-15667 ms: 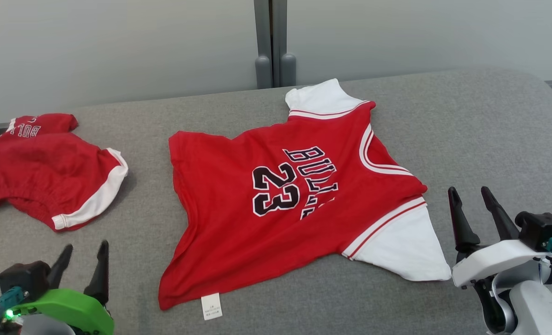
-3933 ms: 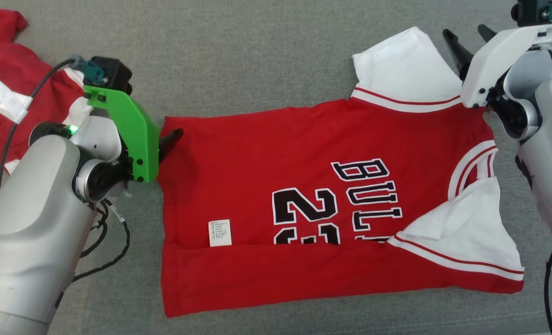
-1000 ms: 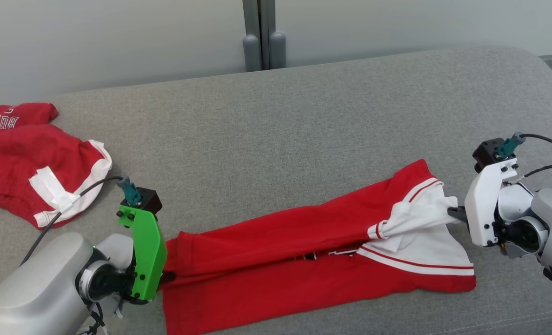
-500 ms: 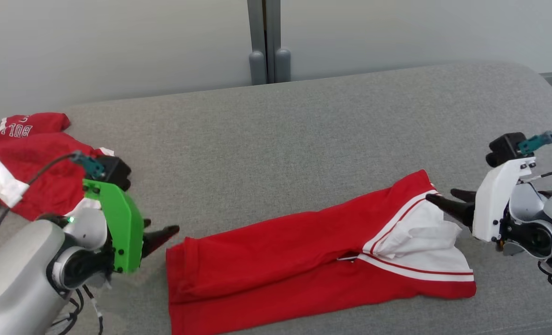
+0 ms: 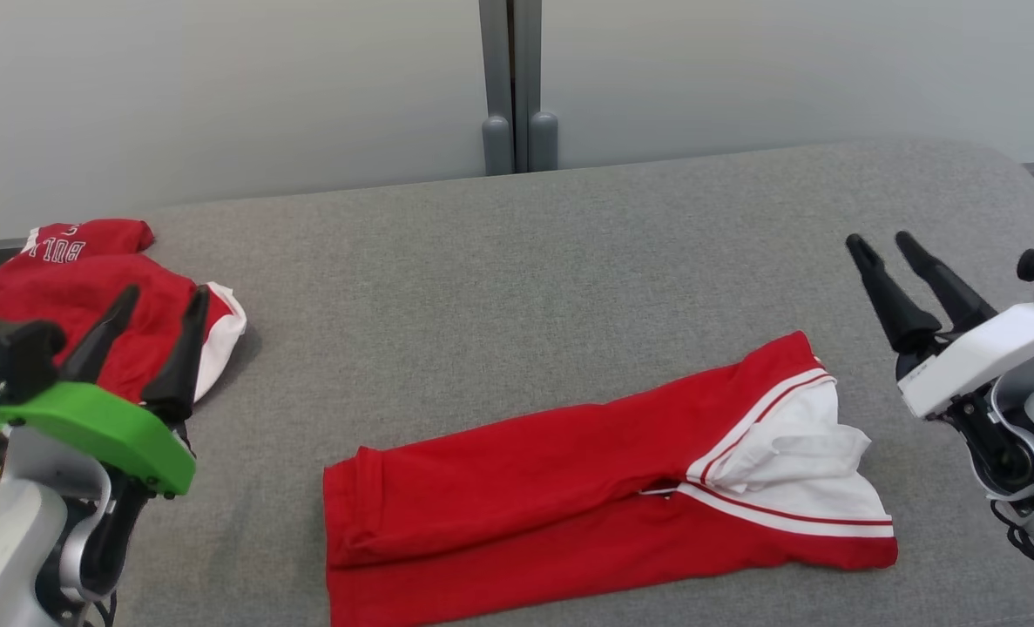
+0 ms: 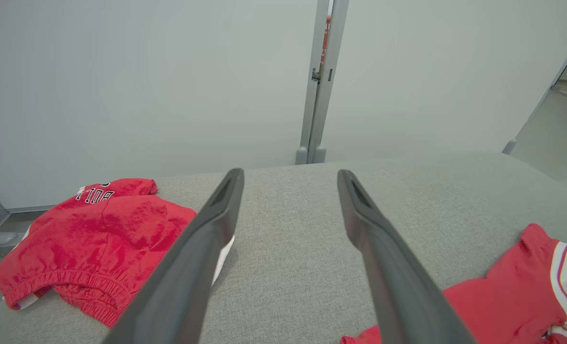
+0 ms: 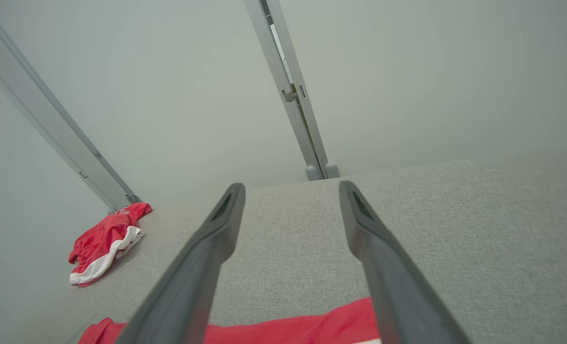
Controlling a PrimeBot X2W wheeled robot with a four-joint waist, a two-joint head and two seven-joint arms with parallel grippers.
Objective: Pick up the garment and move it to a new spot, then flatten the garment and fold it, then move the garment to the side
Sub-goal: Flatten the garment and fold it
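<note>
The garment (image 5: 569,488), a red jersey with white sleeves, lies folded into a long strip across the near middle of the grey surface; its white sleeve bunches at the right end. Part of the garment (image 6: 512,306) shows at the lower right of the left wrist view, and the garment's (image 7: 283,329) red edge runs along the bottom of the right wrist view. My left gripper (image 5: 161,298) is open at the left, raised and apart from the jersey. My right gripper (image 5: 881,241) is open at the right, above and beyond the sleeve end, holding nothing.
Red shorts (image 5: 90,296) with white trim lie crumpled at the far left of the grey cushion (image 5: 517,287); the shorts (image 6: 101,234) also appear in the left wrist view. A pale wall with a grey door post (image 5: 517,87) stands behind the cushion.
Both grippers pulled back upward to the sides. The jersey now rests folded on the cushion. The head camera has tilted slightly.
</note>
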